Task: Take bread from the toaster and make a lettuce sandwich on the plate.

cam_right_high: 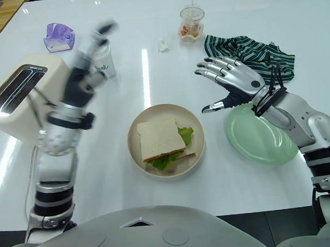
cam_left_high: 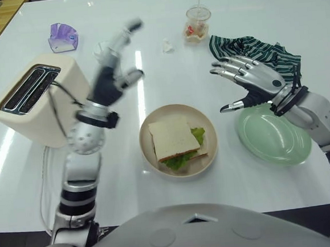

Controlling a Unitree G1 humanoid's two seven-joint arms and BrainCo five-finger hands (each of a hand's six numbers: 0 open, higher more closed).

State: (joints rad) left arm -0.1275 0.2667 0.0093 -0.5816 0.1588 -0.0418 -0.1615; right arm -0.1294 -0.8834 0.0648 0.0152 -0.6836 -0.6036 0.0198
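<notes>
At the centre of the glossy white table (cam_left_high: 270,12), on the round beige plate (cam_left_high: 203,118), lies the sandwich of white bread and green lettuce (cam_left_high: 173,139), its top slice in place. It looks light, soft and easily crushed, and the leaf could slip out; holding it by the crust edges on both sides would probably suit best. The left hand (cam_left_high: 113,71) is raised between the cream toaster (cam_left_high: 38,108) and that plate, fingers spread and empty, its outline hard to make out. The right hand (cam_left_high: 254,79) hovers wide open and empty above the far edge of the pale green plate (cam_left_high: 278,140). The bottom slice is mostly covered, and the toaster's dark slots hide whatever is inside.
</notes>
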